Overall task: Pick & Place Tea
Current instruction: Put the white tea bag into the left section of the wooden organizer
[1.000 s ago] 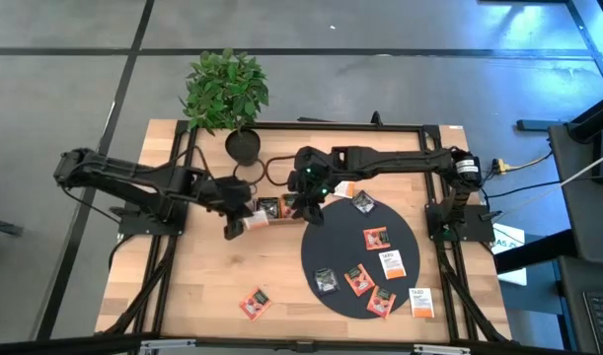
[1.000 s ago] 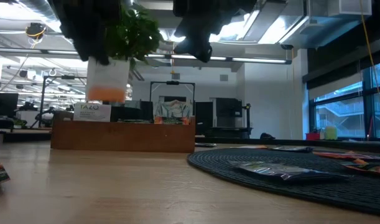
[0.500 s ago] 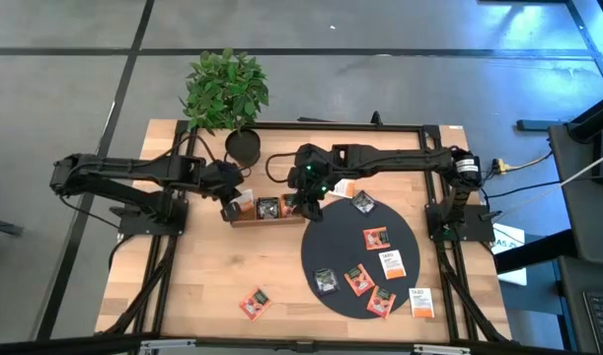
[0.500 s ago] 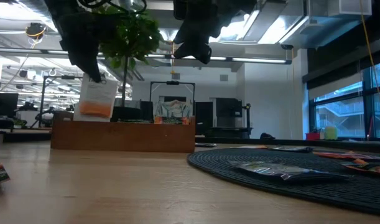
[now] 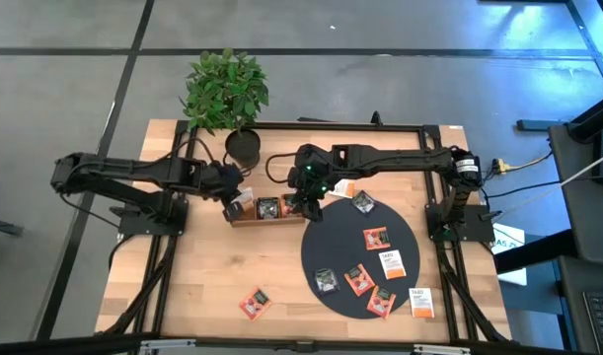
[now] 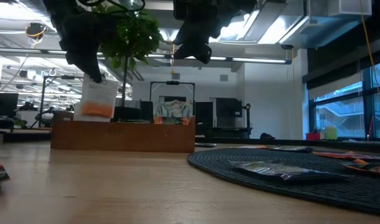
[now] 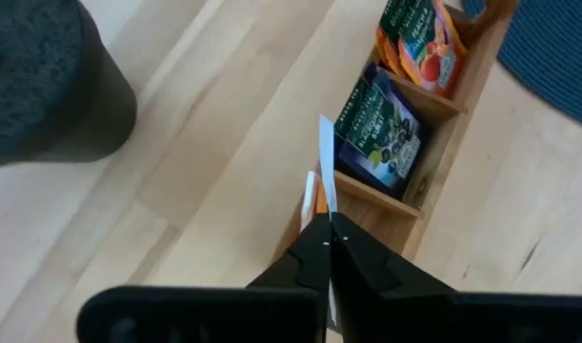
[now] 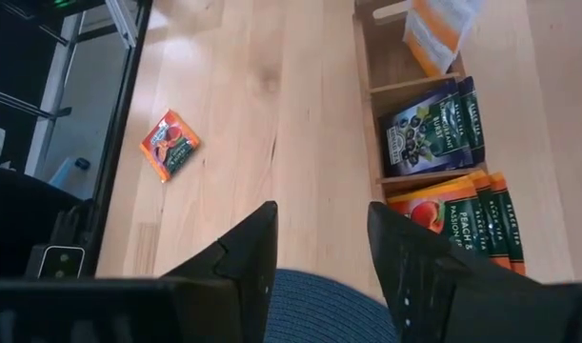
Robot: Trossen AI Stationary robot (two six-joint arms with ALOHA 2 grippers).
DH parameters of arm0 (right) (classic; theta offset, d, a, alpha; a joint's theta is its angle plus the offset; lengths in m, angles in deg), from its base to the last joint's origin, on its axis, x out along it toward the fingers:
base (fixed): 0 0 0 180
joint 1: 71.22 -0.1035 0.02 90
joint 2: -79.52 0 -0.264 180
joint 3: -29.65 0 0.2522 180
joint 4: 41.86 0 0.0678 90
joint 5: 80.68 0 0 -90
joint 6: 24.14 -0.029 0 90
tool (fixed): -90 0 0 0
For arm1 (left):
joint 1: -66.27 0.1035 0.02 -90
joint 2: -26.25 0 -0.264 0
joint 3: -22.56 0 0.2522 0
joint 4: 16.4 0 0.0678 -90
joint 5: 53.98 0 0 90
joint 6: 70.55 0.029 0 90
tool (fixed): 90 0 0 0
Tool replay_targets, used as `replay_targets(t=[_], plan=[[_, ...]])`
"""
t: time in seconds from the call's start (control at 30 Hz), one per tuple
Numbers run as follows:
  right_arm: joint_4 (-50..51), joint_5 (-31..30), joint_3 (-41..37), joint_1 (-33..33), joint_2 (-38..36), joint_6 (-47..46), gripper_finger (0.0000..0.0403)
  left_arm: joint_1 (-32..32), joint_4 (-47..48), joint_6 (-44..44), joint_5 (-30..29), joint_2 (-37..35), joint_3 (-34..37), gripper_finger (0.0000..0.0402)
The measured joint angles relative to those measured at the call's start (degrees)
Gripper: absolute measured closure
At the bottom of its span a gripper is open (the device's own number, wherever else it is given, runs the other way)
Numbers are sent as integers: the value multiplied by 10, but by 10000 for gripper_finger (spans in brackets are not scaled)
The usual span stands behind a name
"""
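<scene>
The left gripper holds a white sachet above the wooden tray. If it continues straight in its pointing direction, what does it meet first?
Probably the tray's end compartment. The left gripper, shut on the white-and-orange sachet, points down at the wooden tray, beside the dark sachets. Depth is unclear; it might touch the tray's rim first.

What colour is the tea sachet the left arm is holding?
The sachet is white with an orange band, clearest in the low view.

The wooden table (image 5: 202, 266) carries a tray (image 5: 271, 219), a mat (image 5: 345, 251), sachets (image 5: 255, 302).

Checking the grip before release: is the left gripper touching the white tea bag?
Touching. The left wrist view shows the left gripper shut on the white tea bag, held edge-on above the wooden tray.
</scene>
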Motion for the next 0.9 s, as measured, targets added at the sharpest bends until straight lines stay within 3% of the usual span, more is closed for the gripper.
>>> replay_targets(t=[0.3,0.53,0.9], plan=[[6,0,0,0,0,-1,238,-39,-73,-53,-27,0,80,399],[6,0,0,0,0,1,238,-39,-73,-59,-63,0,84,397],[7,0,0,-1,0,-3,238,-39,-73,-42,-56,0,84,371]])
